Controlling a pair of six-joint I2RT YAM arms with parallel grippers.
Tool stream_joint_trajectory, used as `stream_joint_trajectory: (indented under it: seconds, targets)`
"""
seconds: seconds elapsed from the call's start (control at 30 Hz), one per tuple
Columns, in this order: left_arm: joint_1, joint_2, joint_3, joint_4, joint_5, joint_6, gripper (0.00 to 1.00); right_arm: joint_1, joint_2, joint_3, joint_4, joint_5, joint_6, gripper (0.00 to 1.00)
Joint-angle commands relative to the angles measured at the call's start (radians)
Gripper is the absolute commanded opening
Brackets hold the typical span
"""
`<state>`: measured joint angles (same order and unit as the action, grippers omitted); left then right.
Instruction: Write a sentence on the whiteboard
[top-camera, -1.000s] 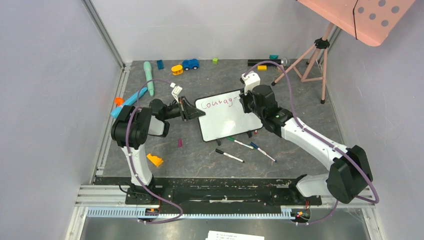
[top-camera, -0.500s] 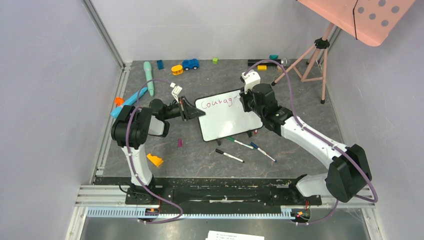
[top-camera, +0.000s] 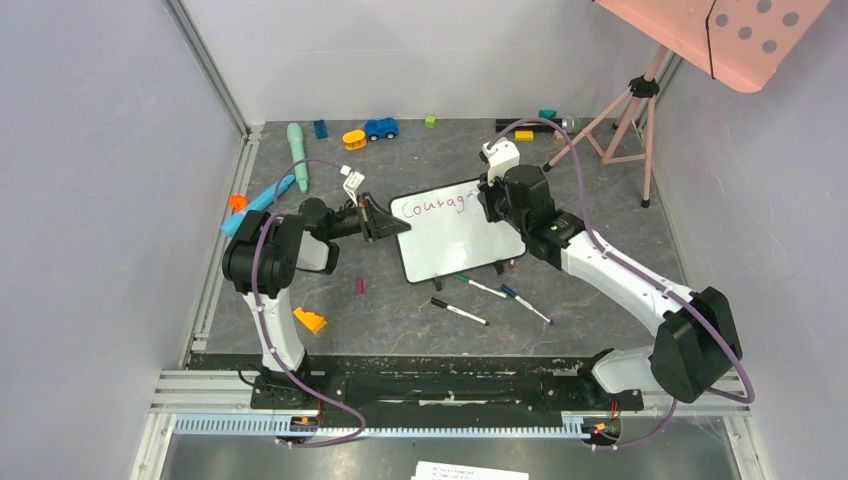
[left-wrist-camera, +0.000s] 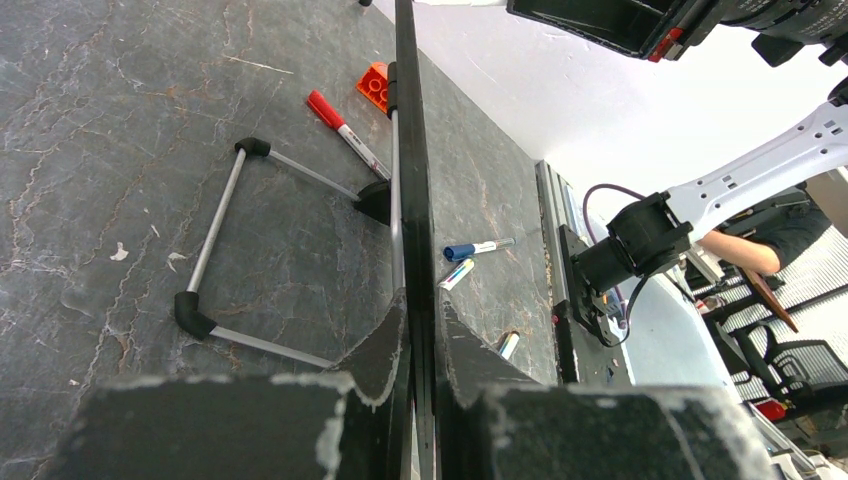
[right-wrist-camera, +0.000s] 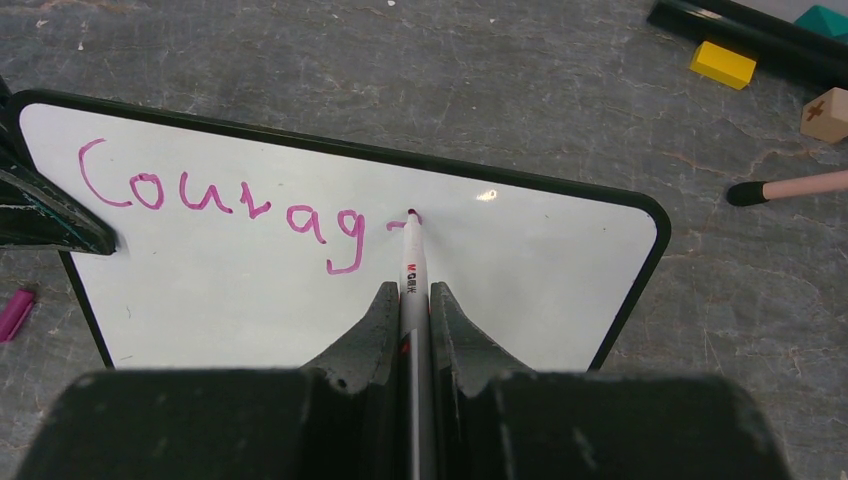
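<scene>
Right wrist view: right gripper (right-wrist-camera: 410, 290) is pinched tight on a white marker (right-wrist-camera: 411, 270), barrel running straight out between the jaws. The marker tip touches the whiteboard (right-wrist-camera: 500, 290) just right of the last letter. The sentence (right-wrist-camera: 230, 205) so far reads "Courag" in pink-purple plus a short dash under the tip, all on one line along the board's upper part. A dark finger of the left gripper (right-wrist-camera: 40, 215) overlaps the board's left edge, beside the "C".

Top external view: whiteboard (top-camera: 455, 240) sits mid-table, tilted, between the two arms. Left gripper (top-camera: 385, 228) is at its left edge, right gripper (top-camera: 497, 200) over its upper right corner, and the sentence (top-camera: 432, 207) runs between them. Three loose pens (top-camera: 478, 285) lie on the table just below the board.

Left wrist view: left gripper (left-wrist-camera: 420, 310) is nearly closed, clamping the whiteboard (left-wrist-camera: 410, 150) edge-on, the thin black frame passing between the jaws. The board's wire stand (left-wrist-camera: 215, 250) rests on the table behind it, a red-capped pen (left-wrist-camera: 340, 125) beside it.
</scene>
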<state>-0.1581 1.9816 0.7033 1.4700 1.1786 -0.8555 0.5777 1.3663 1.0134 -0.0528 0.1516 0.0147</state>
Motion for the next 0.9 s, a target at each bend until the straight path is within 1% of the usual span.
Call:
stream_joint_trajectory:
  seconds: [0.0, 0.33, 0.67, 0.87]
  targets:
    - [-0.006, -0.003, 0.023, 0.087, 0.036, -0.001, 0.02, -0.005, 0.017, 0.034, 0.038, -0.03, 0.0, 0.0]
    - [-0.006, -0.003, 0.022, 0.087, 0.037, -0.001, 0.02, -0.006, -0.001, -0.001, 0.034, -0.056, 0.002, 0.0]
    - [-0.006, -0.003, 0.022, 0.087, 0.037, -0.001, 0.02, -0.006, -0.036, -0.072, 0.023, -0.046, 0.003, 0.0]
    - [-0.006, -0.003, 0.023, 0.087, 0.037, -0.001, 0.02, -0.006, -0.048, -0.082, 0.012, -0.011, -0.005, 0.0]
